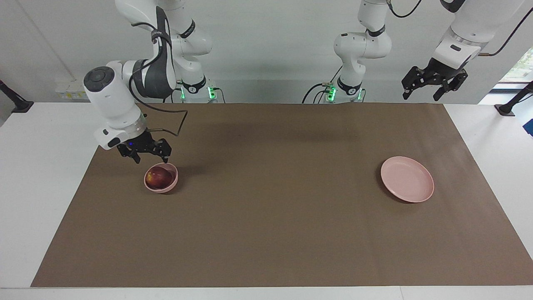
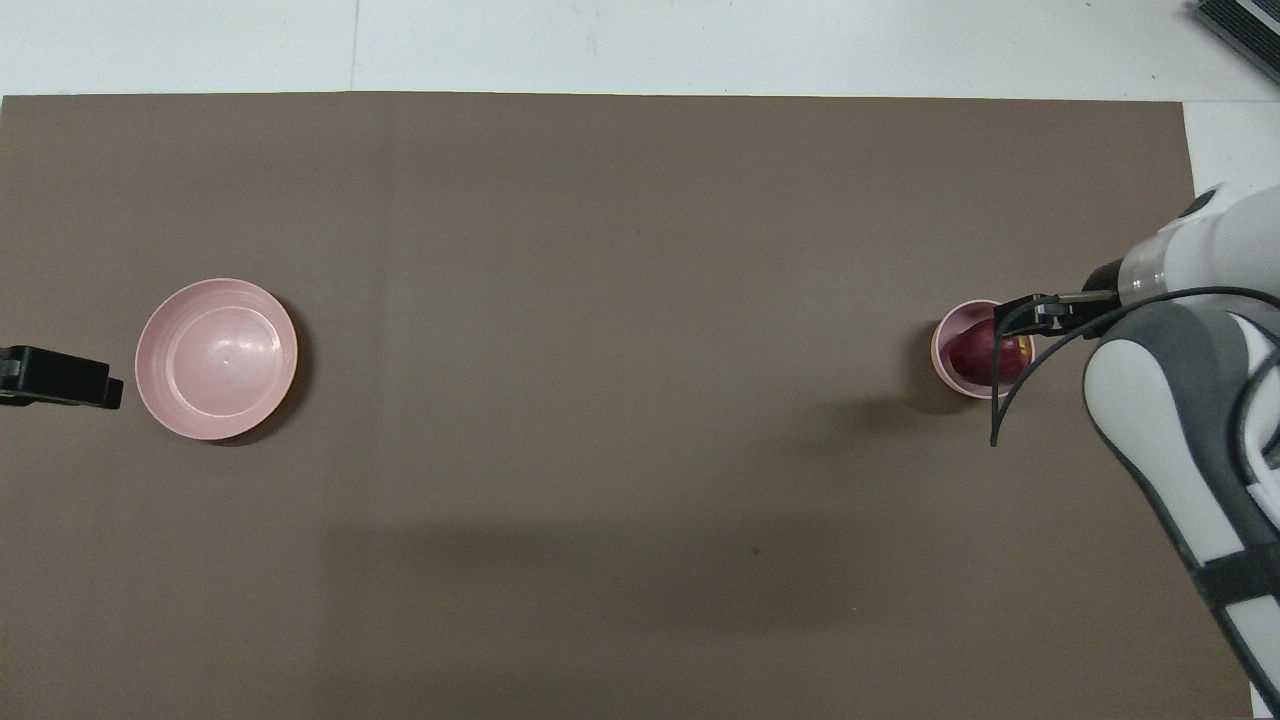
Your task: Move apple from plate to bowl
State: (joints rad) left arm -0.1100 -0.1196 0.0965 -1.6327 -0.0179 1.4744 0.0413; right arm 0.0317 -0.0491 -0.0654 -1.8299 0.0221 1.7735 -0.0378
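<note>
Bowl (image 1: 161,178) at mid-left of the facing view: the apple (image 1: 158,178) fills it — right gripper (image 1: 145,157) hangs well above its rim.
Plate (image 1: 407,179) at mid-right: bare, nothing above it.
Mat (image 1: 275,208) between them: open.

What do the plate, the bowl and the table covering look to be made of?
The plate and the bowl holding the apple: probably plastic or melamine, uniform pale pink with a soft sheen. The table covering: probably matte brown paper or card, flat, with no glare.
</note>
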